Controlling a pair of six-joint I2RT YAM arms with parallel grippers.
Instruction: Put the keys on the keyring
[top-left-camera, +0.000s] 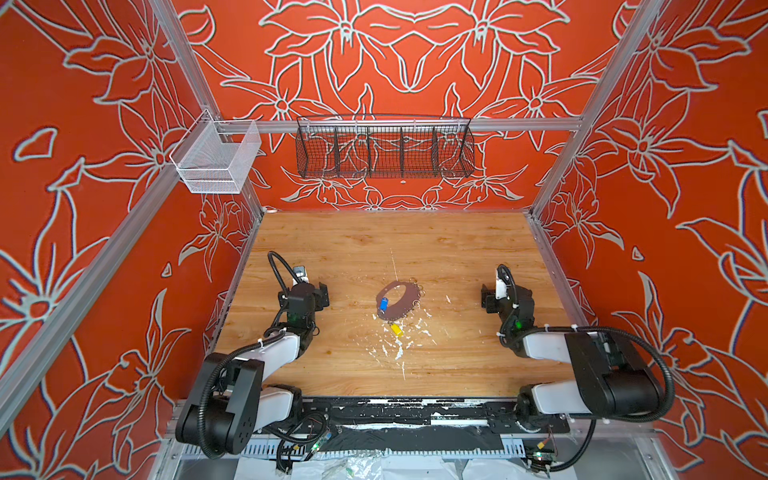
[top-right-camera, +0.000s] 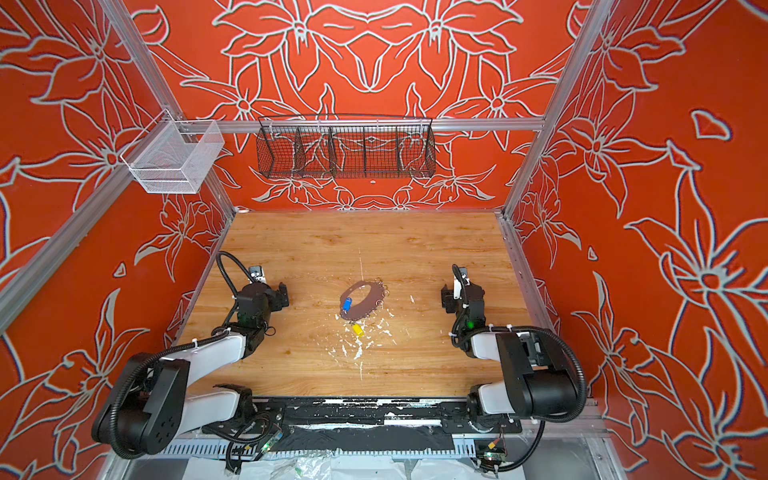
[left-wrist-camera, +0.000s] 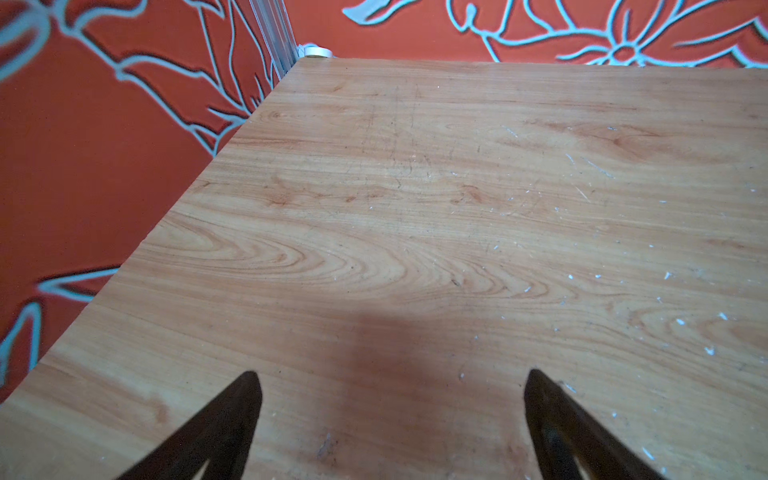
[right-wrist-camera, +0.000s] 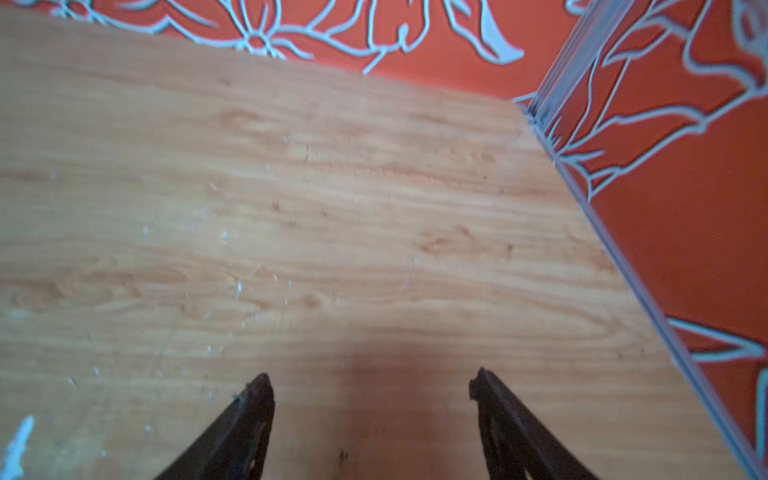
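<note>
The keyring (top-left-camera: 410, 297) (top-right-camera: 373, 296), a flat grey-brown ring with small metal split rings (top-left-camera: 418, 286) on its far right edge, lies mid-table in both top views. The blue-tagged key (top-left-camera: 383, 304) (top-right-camera: 347, 304) rests on the ring's left side. Just in front of the ring, on the wood, lies the yellow-tagged key (top-left-camera: 397, 329) (top-right-camera: 358, 330). My left gripper (top-left-camera: 323, 295) (top-right-camera: 284, 296) (left-wrist-camera: 392, 376) hangs open and empty to the ring's left. Well off to the ring's right, my right gripper (top-left-camera: 488, 297) (top-right-camera: 446, 297) (right-wrist-camera: 371, 378) is open and empty too. Neither wrist view shows keys or ring.
White flecks (top-left-camera: 399, 350) are scattered on the wooden table (top-left-camera: 374, 241) in front of the keys. A black wire basket (top-left-camera: 384, 151) hangs on the back wall and a white mesh basket (top-left-camera: 216, 160) at the back left corner. Red patterned walls enclose three sides.
</note>
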